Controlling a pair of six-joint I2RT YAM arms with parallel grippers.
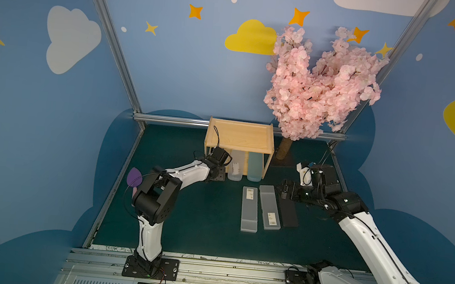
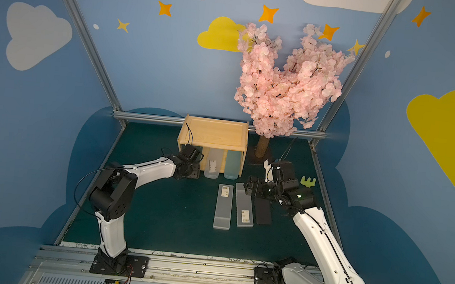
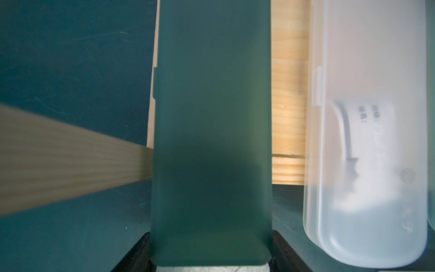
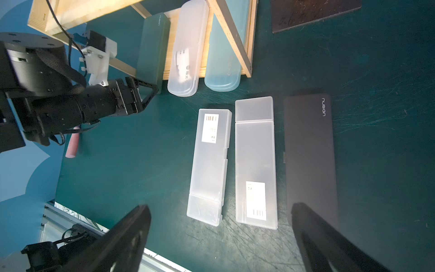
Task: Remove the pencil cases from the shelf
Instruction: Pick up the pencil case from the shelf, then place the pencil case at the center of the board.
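The step in hand is the pull-out of the fourth case. At the left of the shelf (image 1: 239, 136), the left gripper (image 4: 154, 90) is clamped shut on the near end of the dark green case (image 3: 211, 117). This case lies along the left edge of the lower tier, with its near end jutting out over the green mat (image 1: 198, 225). Just to its right the clear case (image 1: 236, 163) and the light blue case (image 1: 255, 166) lie side by side on the same tier, their near ends also overhanging. The top tier is bare. Nearer and further right, three cases are already out and lie in a row on the mat: two frosted white cases (image 1: 249, 210) (image 1: 270, 206) and, rightmost, the black case (image 1: 289, 214). The right gripper (image 1: 283, 192) hangs over the far end of the black case, its jaws spread wide and holding nothing. The next move, as I judge it, is a straight draw of the green case toward the near side, kept level. It should stay clear of the left corner post and of the clear case beside it. The case then wants setting down on open mat to the left of the row, after which two cases are left to take.
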